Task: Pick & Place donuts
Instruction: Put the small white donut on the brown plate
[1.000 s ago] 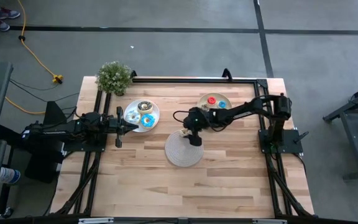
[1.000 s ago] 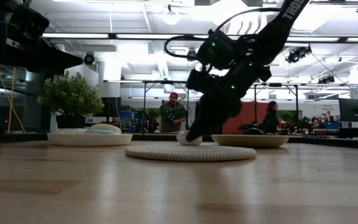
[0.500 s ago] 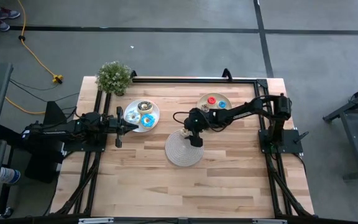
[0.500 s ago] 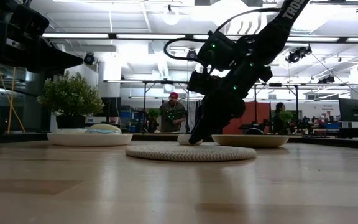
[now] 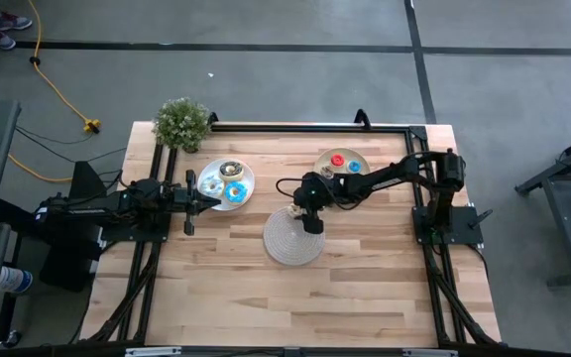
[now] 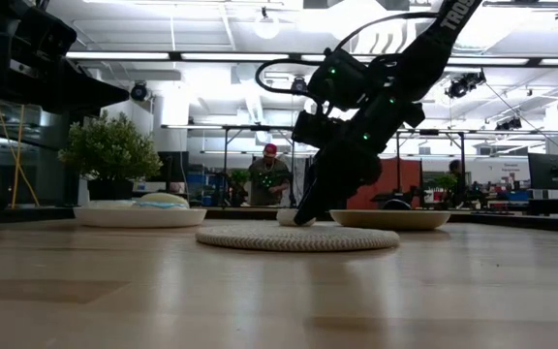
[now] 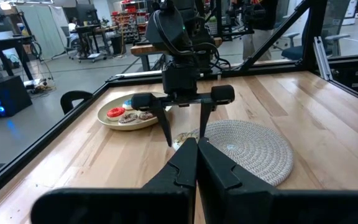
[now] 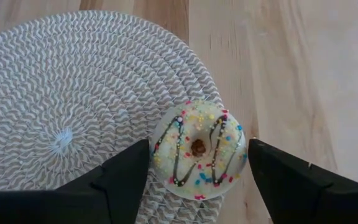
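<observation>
Donut (image 8: 199, 149), white-iced with sprinkles, lies on the edge of the round woven mat (image 8: 73, 106), between the spread fingers of the right claw (image 8: 197, 177), which straddle it without touching. Step: grasping. Next the fingers must pinch it squarely, then lift. The left claw (image 7: 196, 163) (pressed together) waits beside the white plate (image 5: 241, 193).

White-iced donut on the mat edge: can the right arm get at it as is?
Probably yes. The right end effector is open, its fingers on either side of the white-iced donut at the mat rim, with nothing between. The left end effector is shut and well back.
</observation>
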